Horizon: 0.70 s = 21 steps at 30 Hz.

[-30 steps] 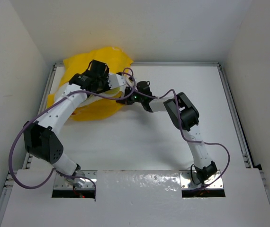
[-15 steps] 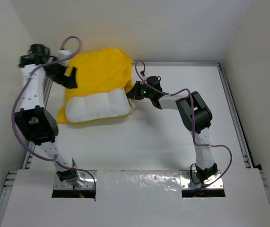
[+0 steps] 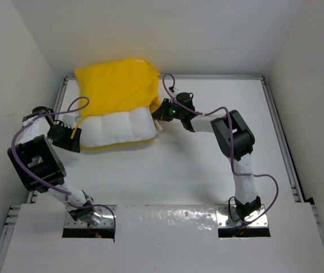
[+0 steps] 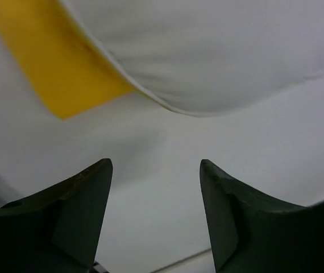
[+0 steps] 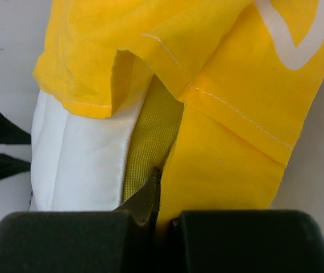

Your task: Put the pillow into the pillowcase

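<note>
The white quilted pillow (image 3: 116,128) lies at the back left of the table, its far half inside the yellow pillowcase (image 3: 116,85). My right gripper (image 3: 158,111) is shut on the pillowcase's open edge at the pillow's right end. In the right wrist view its jaws (image 5: 163,187) pinch yellow pillowcase cloth (image 5: 224,153), next to the pillow's yellow mesh strip (image 5: 150,136) and white side (image 5: 82,159). My left gripper (image 3: 77,138) sits by the pillow's left near corner, open and holding nothing. In the left wrist view the gripper (image 4: 155,165) faces the pillow (image 4: 224,57) and a yellow flap (image 4: 59,62).
Metal rails run along the table's left edge (image 3: 59,108) and right edge (image 3: 281,142). White walls close in the left, back and right sides. A white cover board (image 3: 167,239) spans the near edge above the arm bases. A purple cable (image 3: 42,122) loops off the left arm.
My left arm let go, swung off the pillowcase to the back left corner, then came down to the pillow's left near corner. Its jaws opened. The right gripper kept its grip.
</note>
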### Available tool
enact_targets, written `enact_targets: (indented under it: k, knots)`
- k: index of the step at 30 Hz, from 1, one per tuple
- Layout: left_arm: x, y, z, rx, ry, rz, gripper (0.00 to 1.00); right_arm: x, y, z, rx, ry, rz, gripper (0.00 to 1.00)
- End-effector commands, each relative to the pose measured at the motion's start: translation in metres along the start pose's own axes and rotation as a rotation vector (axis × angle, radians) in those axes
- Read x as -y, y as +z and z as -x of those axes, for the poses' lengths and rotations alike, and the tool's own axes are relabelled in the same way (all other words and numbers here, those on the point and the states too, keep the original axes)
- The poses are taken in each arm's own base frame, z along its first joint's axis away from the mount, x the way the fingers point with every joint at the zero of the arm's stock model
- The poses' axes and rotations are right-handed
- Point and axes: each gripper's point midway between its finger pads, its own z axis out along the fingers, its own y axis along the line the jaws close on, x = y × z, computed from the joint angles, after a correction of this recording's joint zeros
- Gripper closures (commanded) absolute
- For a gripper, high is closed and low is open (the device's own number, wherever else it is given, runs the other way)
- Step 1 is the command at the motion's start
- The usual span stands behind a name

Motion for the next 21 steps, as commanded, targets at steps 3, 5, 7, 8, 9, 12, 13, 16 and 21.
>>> enact_targets:
  k: [3,5,7,8,9,12,13,16,21]
  knots:
    - [-0.077,-0.013,0.055,0.155,0.055,0.262,0.38,-0.030,-0.010,0.012,0.023,-0.052,0.082,1.00]
    - [-0.093,-0.012,0.056,0.139,0.048,0.316,0.34,-0.030,-0.011,0.011,0.017,-0.054,0.082,1.00]
    - [-0.102,-0.004,0.054,0.125,0.037,0.328,0.23,-0.031,-0.011,0.011,0.016,-0.058,0.084,1.00]
    - [-0.105,0.001,0.055,0.122,0.032,0.328,0.19,-0.031,-0.011,0.010,0.014,-0.056,0.084,1.00]
    - [-0.108,0.013,0.049,0.097,0.012,0.304,0.14,-0.030,-0.011,0.010,0.015,-0.054,0.083,1.00]
    - [-0.105,0.038,0.039,0.040,-0.044,0.220,0.09,-0.030,-0.011,0.011,0.017,-0.057,0.082,1.00]
    - [-0.099,0.042,0.036,0.014,-0.048,0.181,0.08,-0.031,-0.013,0.010,0.017,-0.060,0.080,1.00]
    - [-0.077,0.064,0.026,-0.031,-0.025,0.104,0.06,-0.027,-0.015,0.007,0.010,-0.075,0.059,1.00]
    - [-0.030,0.080,0.032,-0.012,0.048,-0.070,0.74,-0.026,-0.020,0.004,-0.008,-0.093,0.046,1.00]
